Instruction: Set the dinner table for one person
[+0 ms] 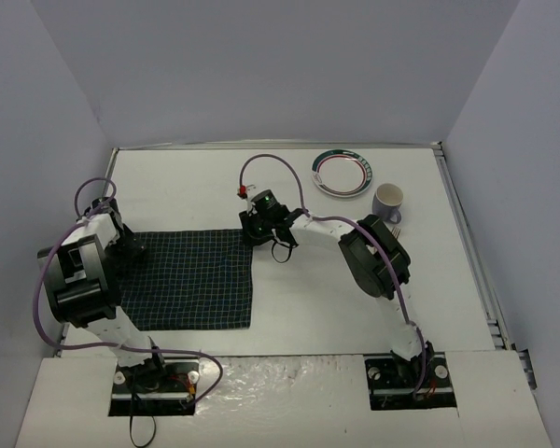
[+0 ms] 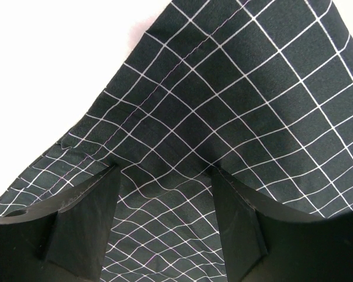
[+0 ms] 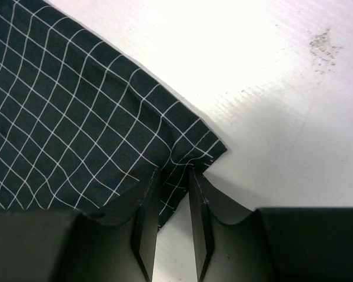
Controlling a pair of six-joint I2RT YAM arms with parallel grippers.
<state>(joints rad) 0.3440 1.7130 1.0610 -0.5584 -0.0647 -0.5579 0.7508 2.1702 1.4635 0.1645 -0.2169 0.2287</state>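
From above: the cloth is spread on the desk under the right hand. A plate and cup are set beyond it, not in the way.

Left wrist: the left hand is held open over the cloth.

Right wrist: the cloth's corner is pinched. Pulled hard, it could be slipped out or dragged crooked.

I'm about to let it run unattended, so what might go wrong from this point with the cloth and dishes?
1. The right hand pinches only the very corner of the cloth, so it may slip out when pulled.
2. The left hand is open over a rippled edge; pulling from one side might skew or bunch the cloth.
3. The right arm's elbow sits close to the mug; a swing could knock it.
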